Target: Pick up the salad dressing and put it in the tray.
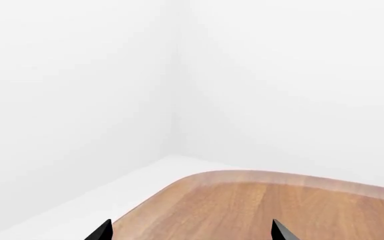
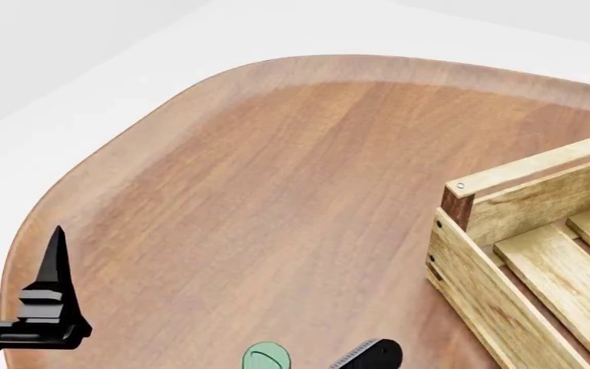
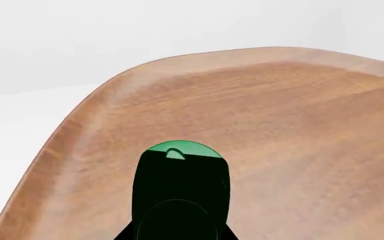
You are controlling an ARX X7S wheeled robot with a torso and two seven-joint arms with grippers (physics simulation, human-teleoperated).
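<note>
The salad dressing [image 3: 178,180] is a dark green bottle with a round green cap, filling the near middle of the right wrist view. My right gripper [image 3: 177,236] has a black finger pressed against each side of it, so it is shut on the bottle. In the head view only the green cap [image 2: 266,357] shows at the bottom edge, with part of my right gripper [image 2: 369,355] just right of it. The tray [image 2: 500,207], a pale slatted crate with dark corner posts, stands at the right. My left gripper [image 1: 190,233] is open and empty over the table's left edge.
The brown wooden table [image 2: 274,192] has a rounded far-left corner with white floor and walls beyond it. My left gripper's finger [image 2: 55,265] stands at the table's left edge. The tray's near corner post [image 2: 457,207] is to the right of the bottle.
</note>
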